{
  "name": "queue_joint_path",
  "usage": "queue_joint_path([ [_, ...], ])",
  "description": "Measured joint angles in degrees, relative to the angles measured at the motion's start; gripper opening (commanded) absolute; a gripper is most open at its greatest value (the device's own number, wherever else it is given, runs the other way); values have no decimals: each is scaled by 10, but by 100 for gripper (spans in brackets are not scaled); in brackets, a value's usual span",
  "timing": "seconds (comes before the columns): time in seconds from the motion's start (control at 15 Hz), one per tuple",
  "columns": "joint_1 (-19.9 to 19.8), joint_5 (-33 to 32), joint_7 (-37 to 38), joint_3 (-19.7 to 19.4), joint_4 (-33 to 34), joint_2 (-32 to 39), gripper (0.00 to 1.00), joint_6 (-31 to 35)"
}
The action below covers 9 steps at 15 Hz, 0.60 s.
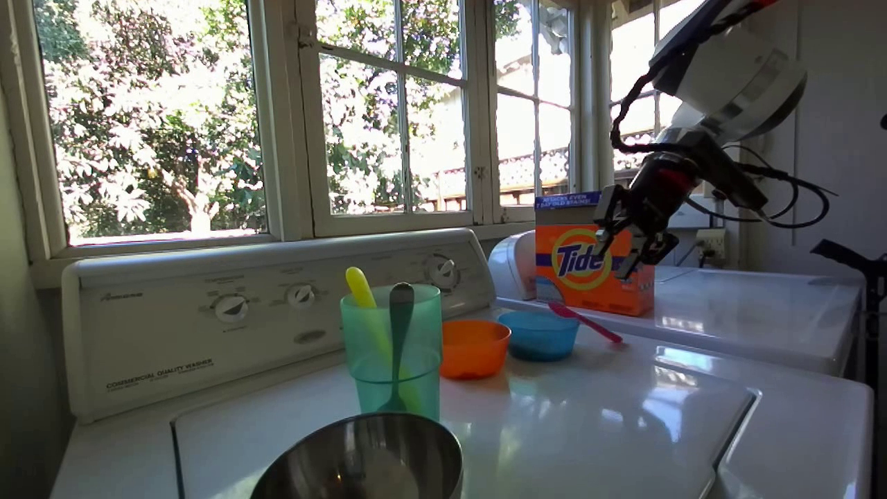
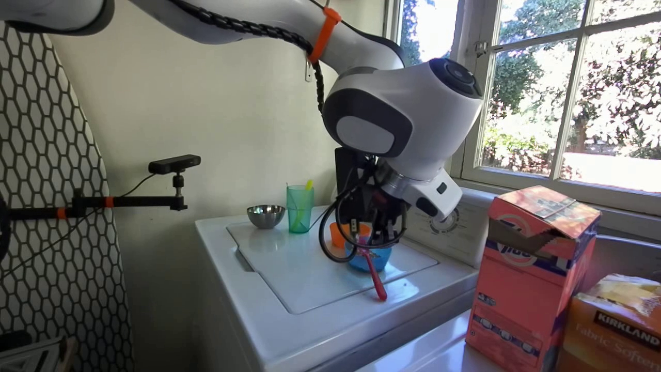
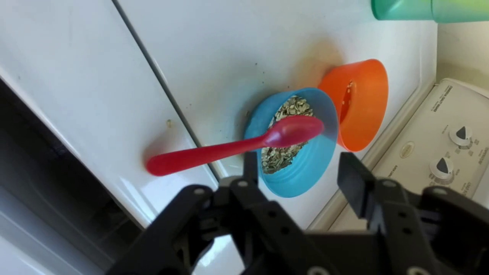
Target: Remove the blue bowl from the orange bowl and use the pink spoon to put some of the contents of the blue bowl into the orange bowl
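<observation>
The blue bowl (image 3: 305,168) stands upright on the washer lid and holds flakes. Beside it is the orange bowl (image 3: 365,114), with a few pale flecks inside; whether the two touch I cannot tell. Across the blue bowl lies the pink spoon (image 3: 202,154), its head over the flakes and its long handle sticking out past the rim. All three appear in both exterior views, the spoon (image 1: 590,326) reaching toward the dryer side. My gripper (image 3: 298,156) is open, fingers apart with nothing between them, above the bowls and clear of the spoon.
A green cup (image 1: 352,346) holding a yellow utensil (image 1: 362,287) and a grey utensil (image 1: 400,319) stands near a steel bowl (image 1: 360,450). An orange Tide box (image 1: 589,291) stands on the dryer, well away from my gripper. The control panel (image 3: 428,152) rises along the lid's back.
</observation>
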Motion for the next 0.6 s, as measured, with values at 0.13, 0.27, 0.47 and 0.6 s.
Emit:
queue_joint_path([
  [0.13, 1, -12, 0, -1, 0, -2, 100, 2],
  [0.27, 3, -28, 0, -1, 0, -7, 100, 3],
  [0.47, 7, -54, 0, 0, 0, -16, 100, 3],
  [0.6, 9, -82, 3, 0, 0, -21, 100, 3],
])
